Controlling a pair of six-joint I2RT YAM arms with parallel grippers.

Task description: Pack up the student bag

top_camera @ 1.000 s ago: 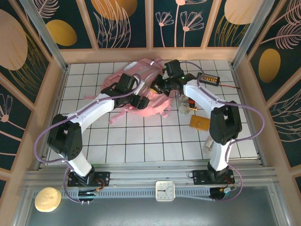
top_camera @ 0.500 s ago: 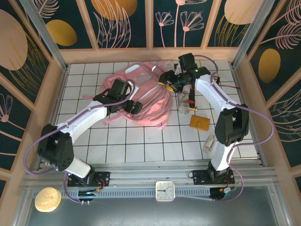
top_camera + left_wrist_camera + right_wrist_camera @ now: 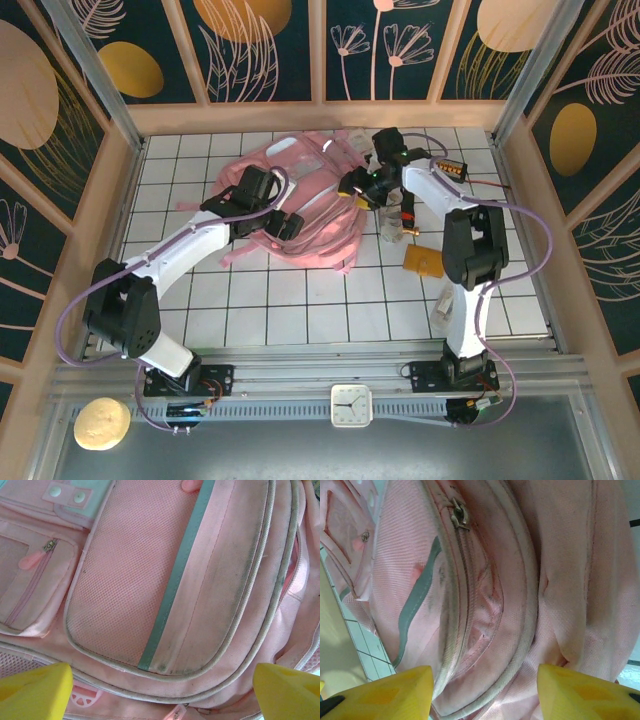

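A large soft pink fabric backpack [image 3: 300,205] lies far and middle on the white tiled table [image 3: 300,310]. The left gripper [image 3: 283,226] is over the backpack's near side and the right gripper [image 3: 356,192] at its right edge. A flat orange pouch [image 3: 423,262] lies near on the right.

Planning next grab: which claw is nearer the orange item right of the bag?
Right. The right claw sits at the bag's right edge, up-left of the orange item; left claw is over the bag's middle.
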